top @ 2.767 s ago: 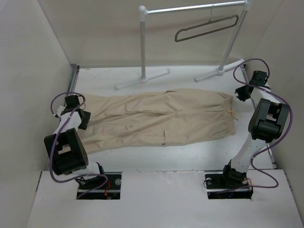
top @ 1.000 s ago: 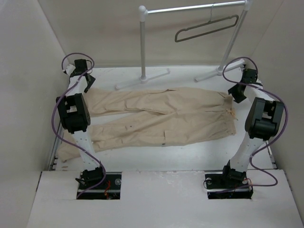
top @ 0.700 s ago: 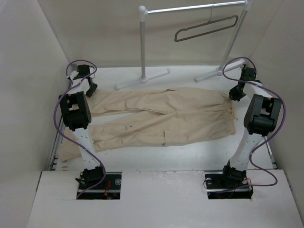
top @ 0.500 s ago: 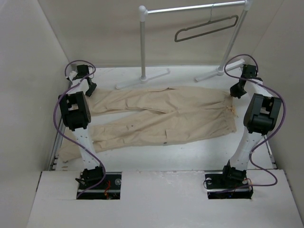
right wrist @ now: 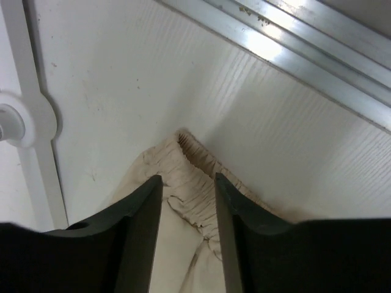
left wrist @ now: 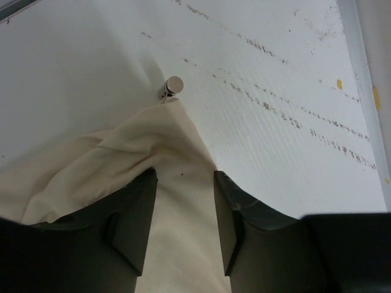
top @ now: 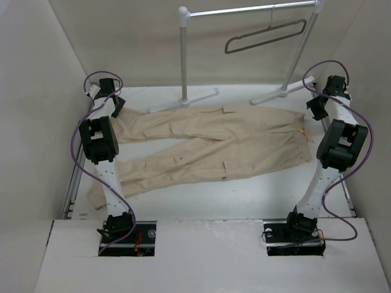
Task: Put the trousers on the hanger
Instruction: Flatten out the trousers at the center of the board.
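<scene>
The beige trousers (top: 214, 140) lie flat across the table, waist to the right, legs to the left. My left gripper (top: 114, 105) is over the end of the far leg; in the left wrist view its jaws (left wrist: 183, 174) stand apart with the leg's cloth (left wrist: 165, 140) rumpled between them. My right gripper (top: 317, 108) is at the far corner of the waist; its jaws (right wrist: 188, 178) are apart over the gathered waistband (right wrist: 198, 162). The grey hanger (top: 266, 36) hangs on the rack's bar at the back right, away from both grippers.
The white tubular rack (top: 183, 55) stands at the back, its feet just beyond the trousers; one foot (right wrist: 24, 122) lies left of my right gripper. A metal rail (right wrist: 293, 55) runs along the right edge. A small cord toggle (left wrist: 173, 85) sits at the leg's hem.
The trousers have slid toward the back right and now lie slightly slanted. Both grippers moved with them, the right one farther right toward the rail.
</scene>
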Controlling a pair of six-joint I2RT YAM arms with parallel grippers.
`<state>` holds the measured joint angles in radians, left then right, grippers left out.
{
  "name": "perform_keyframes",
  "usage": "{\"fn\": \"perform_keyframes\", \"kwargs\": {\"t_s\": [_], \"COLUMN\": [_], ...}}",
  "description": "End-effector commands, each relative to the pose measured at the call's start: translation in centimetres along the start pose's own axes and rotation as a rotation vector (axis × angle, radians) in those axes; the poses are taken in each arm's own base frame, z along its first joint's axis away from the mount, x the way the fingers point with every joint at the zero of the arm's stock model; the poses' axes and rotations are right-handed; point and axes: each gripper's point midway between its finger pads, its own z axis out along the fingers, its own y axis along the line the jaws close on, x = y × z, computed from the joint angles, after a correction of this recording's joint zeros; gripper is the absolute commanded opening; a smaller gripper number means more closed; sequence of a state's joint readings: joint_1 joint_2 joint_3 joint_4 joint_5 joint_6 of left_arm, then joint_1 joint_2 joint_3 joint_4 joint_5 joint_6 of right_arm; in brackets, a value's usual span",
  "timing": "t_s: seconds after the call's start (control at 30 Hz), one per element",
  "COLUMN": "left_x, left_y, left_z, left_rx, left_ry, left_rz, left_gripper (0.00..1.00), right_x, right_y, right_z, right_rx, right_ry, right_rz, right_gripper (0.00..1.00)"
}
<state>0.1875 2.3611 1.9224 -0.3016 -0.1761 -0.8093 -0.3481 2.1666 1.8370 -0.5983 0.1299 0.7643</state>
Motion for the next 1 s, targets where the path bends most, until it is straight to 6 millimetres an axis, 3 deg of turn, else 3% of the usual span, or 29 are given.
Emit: {"fn": "perform_keyframes", "kwargs": {"t_s": [0.0,0.13,0.23,0.27,0.33,0.4,0.43,0.5,0.57,0.63,0.77,0.9,0.97], "left_x": [-3.7,-5.6,-5.8,-5.0,-2.2,1.0,2.7,5.9,8.9,11.6,13.7,12.9,12.9], "left_y": [-3.9,-4.4,-1.9,-0.6,3.0,8.7,11.8,17.3,23.0,26.7,30.1,32.1,32.9], "left_z": [-5.5,-13.6,-20.4,-22.4,-26.0,-28.4,-29.2,-30.4,-31.5,-32.2,-33.0,-34.3,-34.7], "left_rx": [0.118,0.204,0.227,0.228,0.205,0.122,0.073,-0.02,-0.128,-0.196,-0.277,-0.374,-0.435], "left_ry": [-0.073,-0.151,-0.199,-0.202,-0.187,-0.162,-0.137,-0.076,-0.013,0.043,0.081,0.023,0.028], "left_rz": [-0.016,-0.016,-0.029,-0.033,-0.023,-0.028,-0.029,-0.033,-0.066,-0.123,-0.259,-0.34,-0.374], "left_gripper": [0.42,0.49,0.51,0.5,0.46,0.39,0.33,0.23,0.18,0.18,0.34,0.46,0.47], "right_x": [-3.6,-3.3,-0.4,1.9,6.1,11.5,13.9,18.7,21.9,24.9,29.8,32.2,32.7], "right_y": [1.8,4.4,6.3,6.8,7.0,6.8,6.4,5.2,3.8,1.8,-3.5,-8.0,-9.5], "right_z": [-3.5,-10.5,-16.6,-19.1,-22.1,-24.7,-25.6,-27.5,-29.2,-30.9,-32.8,-32.6,-32.6], "right_rx": [-0.079,-0.21,-0.343,-0.4,-0.482,-0.555,-0.58,-0.634,-0.681,-0.726,-0.747,-0.725,-0.728], "right_ry": [-0.117,-0.177,-0.196,-0.193,-0.159,-0.093,-0.056,0.028,0.091,0.16,0.276,0.346,0.374], "right_rz": [0.033,0.041,0.025,0.013,-0.008,-0.058,-0.082,-0.145,-0.18,-0.232,-0.346,-0.417,-0.418], "right_gripper": [0.55,0.73,0.75,0.71,0.57,0.29,0.2,0.13,0.12,0.14,0.21,0.34,0.39]}}
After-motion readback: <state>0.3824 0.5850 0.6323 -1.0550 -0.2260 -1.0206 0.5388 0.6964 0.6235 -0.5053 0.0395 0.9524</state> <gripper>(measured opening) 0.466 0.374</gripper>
